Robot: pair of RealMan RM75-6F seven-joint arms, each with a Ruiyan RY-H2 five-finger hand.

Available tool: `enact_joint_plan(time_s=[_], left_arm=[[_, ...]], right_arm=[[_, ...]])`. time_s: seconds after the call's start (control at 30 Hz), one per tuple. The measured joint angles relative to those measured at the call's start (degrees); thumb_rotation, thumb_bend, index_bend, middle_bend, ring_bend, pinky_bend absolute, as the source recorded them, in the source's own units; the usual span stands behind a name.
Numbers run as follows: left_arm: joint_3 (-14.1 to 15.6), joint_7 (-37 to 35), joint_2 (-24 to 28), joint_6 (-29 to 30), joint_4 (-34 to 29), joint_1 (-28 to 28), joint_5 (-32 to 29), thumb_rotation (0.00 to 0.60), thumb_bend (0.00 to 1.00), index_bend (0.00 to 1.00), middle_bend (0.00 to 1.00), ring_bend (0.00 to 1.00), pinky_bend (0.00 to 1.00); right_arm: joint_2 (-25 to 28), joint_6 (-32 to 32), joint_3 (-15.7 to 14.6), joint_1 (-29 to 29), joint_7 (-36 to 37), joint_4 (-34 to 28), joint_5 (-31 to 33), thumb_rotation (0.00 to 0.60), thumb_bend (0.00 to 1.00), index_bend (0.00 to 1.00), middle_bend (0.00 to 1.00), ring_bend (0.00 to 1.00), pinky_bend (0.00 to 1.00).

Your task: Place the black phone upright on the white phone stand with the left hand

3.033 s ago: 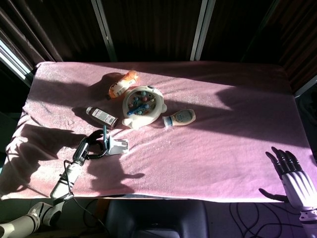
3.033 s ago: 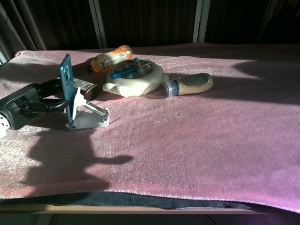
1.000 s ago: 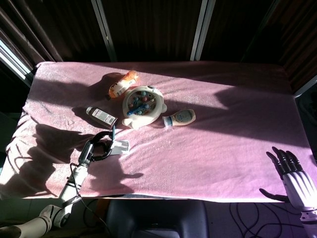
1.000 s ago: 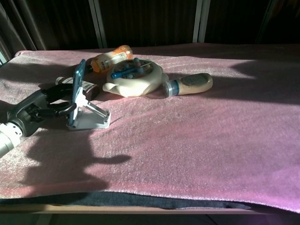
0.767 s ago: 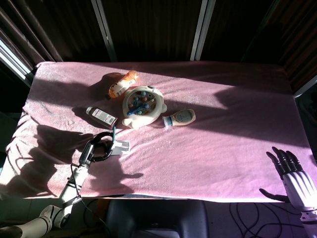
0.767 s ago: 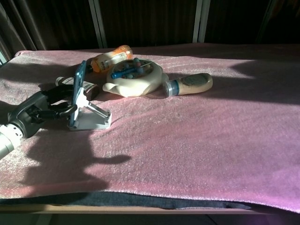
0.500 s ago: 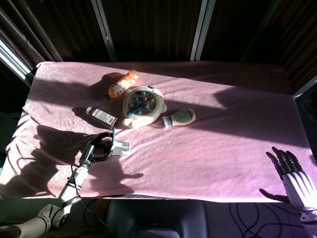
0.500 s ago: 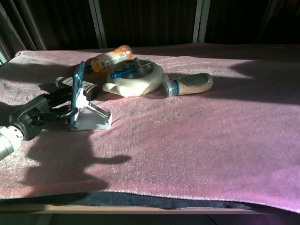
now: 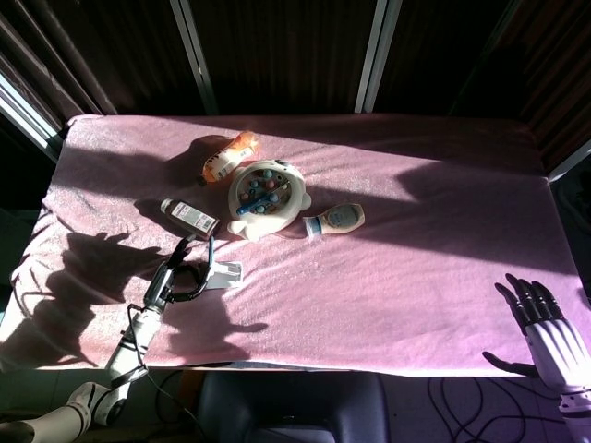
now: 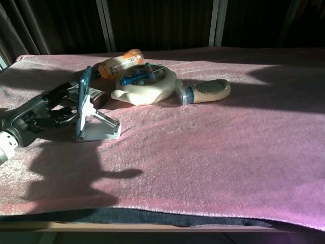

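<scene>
Phone point(image 10: 83, 99) seated on the white stand point(image 10: 96, 127), long axis upright and leaning slightly back, lower edge in the stand's cradle, near the left front of the pink cloth point(image 10: 213, 147). Lies immediately to the right of the left hand point(image 10: 43, 114) in the chest view, so close that contact or a small gap cannot be told apart. Left hand low over the cloth, forearm reaching in from the near left corner, fingers point(image 10: 60, 94) spread and curved toward the phone's back rather than wrapped round it; appears released, holding nothing, though shadow hides the thumb side. Judged as the closing step: phone placed, only a clean pull-back leftward remaining, with care not to nudge the stand. Right hand point(image 9: 545, 332) far off at the near right edge, fingers splayed, empty, well apart from everything. Beyond the stand, a small dark bottle point(image 9: 189, 217), a cream toy dish point(image 9: 265, 198), an orange bottle point(image 9: 229, 155) and a tan bottle point(image 9: 336, 220).
</scene>
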Motion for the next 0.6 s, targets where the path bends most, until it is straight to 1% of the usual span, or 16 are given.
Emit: enact_joint_plan(time_s=[0.13, 0.23, 0.3, 0.33, 0.37, 0.43, 0.47, 0.53, 0.57, 0.6], left_arm=[[0.45, 2.7, 1.63, 4.65, -0.83, 1.25, 1.36, 0.6, 0.28, 0.0, 0.0, 0.0, 0.0], [0.21, 8.76, 3.0, 8.79, -0.61, 2.86, 1.6, 0.6, 0.29, 0.0, 0.0, 0.0, 0.0], [0.23, 15.19, 4.8, 11.02, -0.86, 4.31, 1.54, 0.6, 0.3, 0.0, 0.0, 0.0, 0.0], [0.38, 18.51, 5.92, 11.61, -1.29, 5.03, 1.4, 0.6, 0.31, 0.0, 0.0, 0.0, 0.0], [0.65, 23.46, 7.83, 12.01, -2.42, 6.08, 1.02, 0.6, 0.32, 0.0, 0.0, 0.0, 0.0], [0.91, 31.98, 11.43, 12.37, -5.7, 7.86, -0.09, 0.6, 0.34, 0.0, 0.0, 0.0, 0.0], [0.98, 38.25, 13.95, 12.94, -9.02, 9.19, -1.08, 0.6, 0.34, 0.0, 0.0, 0.0, 0.0], [1.06, 48.16, 17.51, 14.58, -15.23, 11.32, -2.37, 0.6, 0.34, 0.0, 0.0, 0.0, 0.0], [1.17, 54.76, 19.76, 16.12, -19.85, 12.85, -2.97, 0.6, 0.34, 0.0, 0.0, 0.0, 0.0], [1.31, 59.5, 21.41, 17.42, -23.38, 14.03, -3.27, 0.6, 0.34, 0.0, 0.0, 0.0, 0.0]], right_arm=[[0.02, 0.01, -0.09, -0.08, -0.17, -0.07, -0.01, 0.6, 0.12, 0.0, 0.0, 0.0, 0.0], [0.11, -0.09, 0.04, -0.08, -0.16, -0.05, 0.42, 0.6, 0.12, 0.0, 0.0, 0.0, 0.0], [0.12, -0.26, 0.16, -0.07, -0.27, -0.05, 0.84, 0.6, 0.12, 0.0, 0.0, 0.0, 0.0], [0.09, -0.48, 0.26, -0.05, -0.51, -0.11, 1.22, 0.6, 0.12, 0.0, 0.0, 0.0, 0.0], [0.05, -0.7, 0.33, 0.0, -0.8, -0.16, 1.5, 0.6, 0.12, 0.0, 0.0, 0.0, 0.0], [-0.09, -1.45, 0.46, 0.2, -1.65, -0.38, 1.94, 0.6, 0.12, 0.0, 0.0, 0.0, 0.0], [-0.18, -1.79, 0.52, 0.32, -2.04, -0.5, 2.14, 0.6, 0.12, 0.0, 0.0, 0.0, 0.0], [-0.44, -2.35, 0.67, 0.54, -2.94, -0.78, 2.54, 0.6, 0.12, 0.0, 0.0, 0.0, 0.0], [-0.56, -2.5, 0.71, 0.6, -3.33, -0.9, 2.66, 0.6, 0.12, 0.0, 0.0, 0.0, 0.0], [-0.68, -2.62, 0.74, 0.64, -3.73, -1.03, 2.74, 0.6, 0.12, 0.0, 0.0, 0.0, 0.0]])
